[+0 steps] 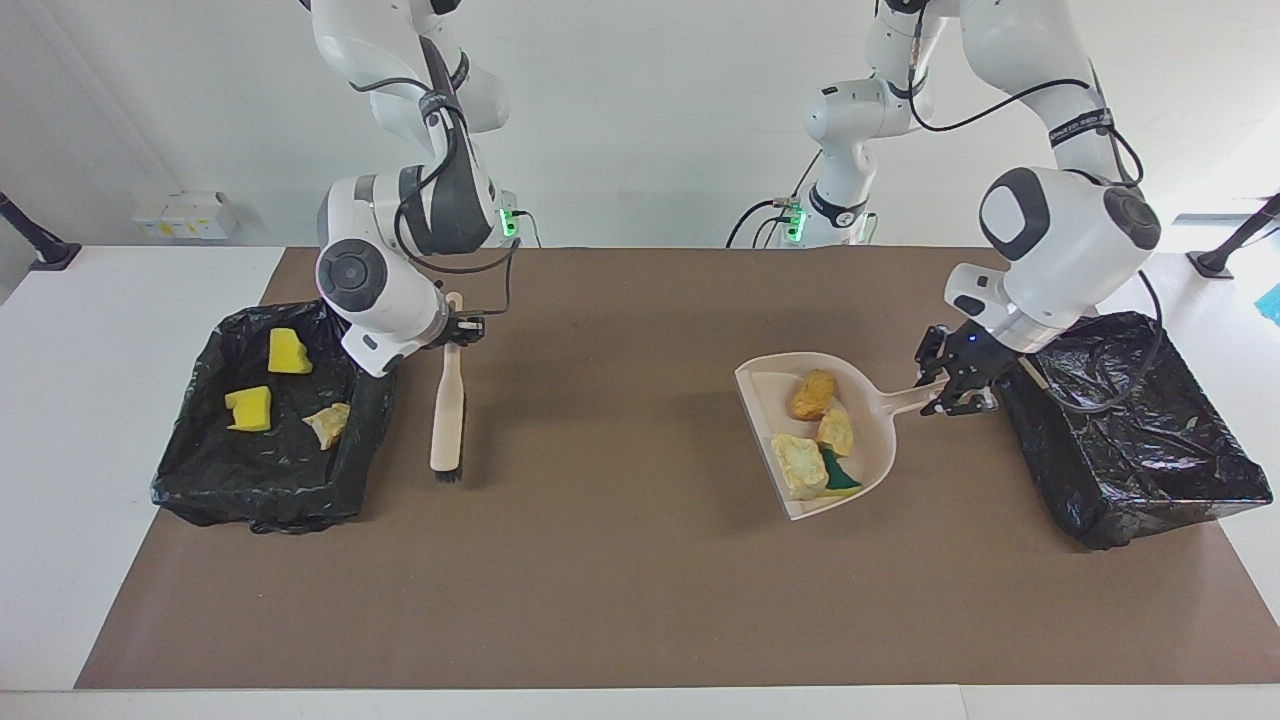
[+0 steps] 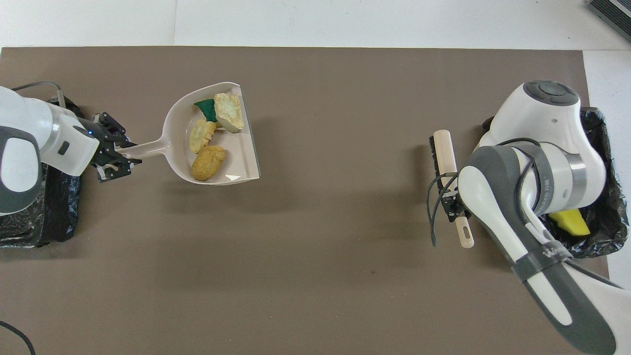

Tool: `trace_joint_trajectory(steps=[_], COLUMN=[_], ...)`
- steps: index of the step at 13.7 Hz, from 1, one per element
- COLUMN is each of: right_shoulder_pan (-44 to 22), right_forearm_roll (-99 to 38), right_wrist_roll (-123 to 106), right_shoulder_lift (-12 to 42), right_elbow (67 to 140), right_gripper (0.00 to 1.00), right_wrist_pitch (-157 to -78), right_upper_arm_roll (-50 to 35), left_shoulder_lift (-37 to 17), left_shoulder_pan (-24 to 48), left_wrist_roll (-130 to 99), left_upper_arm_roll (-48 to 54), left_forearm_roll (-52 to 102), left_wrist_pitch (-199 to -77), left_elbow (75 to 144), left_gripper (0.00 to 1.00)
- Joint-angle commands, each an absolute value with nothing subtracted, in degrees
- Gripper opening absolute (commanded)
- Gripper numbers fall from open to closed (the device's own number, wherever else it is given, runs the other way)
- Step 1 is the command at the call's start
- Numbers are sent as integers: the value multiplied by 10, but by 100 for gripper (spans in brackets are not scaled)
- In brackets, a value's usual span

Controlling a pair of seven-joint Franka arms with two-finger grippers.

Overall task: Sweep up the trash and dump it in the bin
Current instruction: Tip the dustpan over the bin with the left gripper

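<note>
A beige dustpan (image 1: 868,420) (image 2: 242,159) hangs a little above the brown mat, beside the black-lined bin (image 1: 1130,430) at the left arm's end. My left gripper (image 1: 955,385) (image 2: 114,159) is shut on its handle. In the pan lie several pieces of trash: an orange-brown piece (image 1: 812,395) (image 2: 208,162), two tan ones (image 1: 797,465) (image 2: 228,111) and a green wedge (image 1: 843,475) (image 2: 206,108). My right gripper (image 1: 462,330) (image 2: 452,203) is shut on the handle of a wooden brush (image 1: 447,405) (image 2: 445,154), bristles low over the mat.
A second black-lined bin (image 1: 275,480) (image 2: 604,148) at the right arm's end holds two yellow sponge chunks (image 1: 288,352) (image 1: 250,408) and a tan scrap (image 1: 327,423). The brush hangs right beside this bin. Brown mat (image 1: 620,520) lies bare between the arms.
</note>
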State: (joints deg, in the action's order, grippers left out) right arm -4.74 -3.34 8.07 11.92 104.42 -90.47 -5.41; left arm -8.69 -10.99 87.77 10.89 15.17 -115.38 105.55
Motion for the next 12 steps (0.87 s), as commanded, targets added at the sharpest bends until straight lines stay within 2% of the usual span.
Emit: trace_joint_trajectory(steps=[1, 3, 4, 6, 9, 11, 12], right_shoulder_pan=[-143, -207, -223, -303, -368, -388, -394], right_forearm_roll=[-55, -123, -143, -177, -182, -183, -183], right_wrist_roll=[189, 264, 285, 366, 417, 425, 426], right_shoulder_lift=[78, 76, 80, 91, 119, 114, 108], right_elbow=[1074, 1070, 1065, 1070, 1086, 1130, 1141], right_gripper=[0, 0, 0, 0, 0, 0, 0], right_wrist_pitch=[-923, -953, -962, -1023, -1079, -1121, -1115], right_upper_arm_roll=[-62, -62, -63, -65, -65, -66, -65], left_shoulder_lift=[-79, -80, -85, -105, -133, -139, -140], left_shoulder_pan=[-184, -230, -250, -286, -345, -379, -399], left_wrist_roll=[984, 1040, 1063, 1095, 1155, 1188, 1192], left_upper_arm_roll=[115, 115, 115, 109, 109, 105, 105], left_forearm_roll=[199, 206, 207, 200, 167, 143, 129], left_wrist_pitch=[-1130, -1116, -1092, -1030, -976, -969, -965], left_elbow=[1042, 1037, 1015, 957, 896, 879, 872], left_gripper=[0, 0, 0, 0, 0, 0, 0])
